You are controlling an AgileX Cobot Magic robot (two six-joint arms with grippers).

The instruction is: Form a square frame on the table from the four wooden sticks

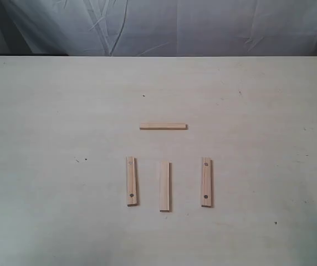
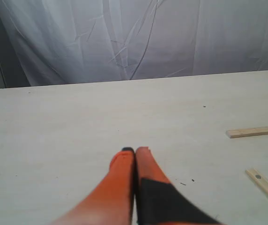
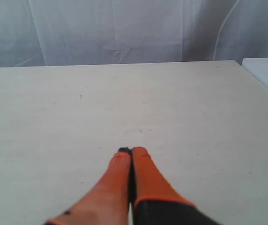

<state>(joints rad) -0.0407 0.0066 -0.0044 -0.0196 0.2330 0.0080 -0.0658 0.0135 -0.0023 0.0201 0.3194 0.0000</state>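
Lying apart, four wooden sticks [image 1: 164, 186]; table [image 1: 47, 111] margins wide.

Left gripper [image 2: 135, 151], orange fingers [image 2: 120, 174] pressed together, over the pale desk [image 2: 68, 131]; a plain stick [image 2: 254, 132] and a holed stick [image 2: 266, 185] lie apart nearby, white cloth [image 2: 138, 37] behind.

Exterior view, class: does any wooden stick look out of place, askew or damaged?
Nothing looks damaged. The crosswise plain stick lies apart from three parallel ones: left holed stick, middle plain stick, right holed stick. None touch.
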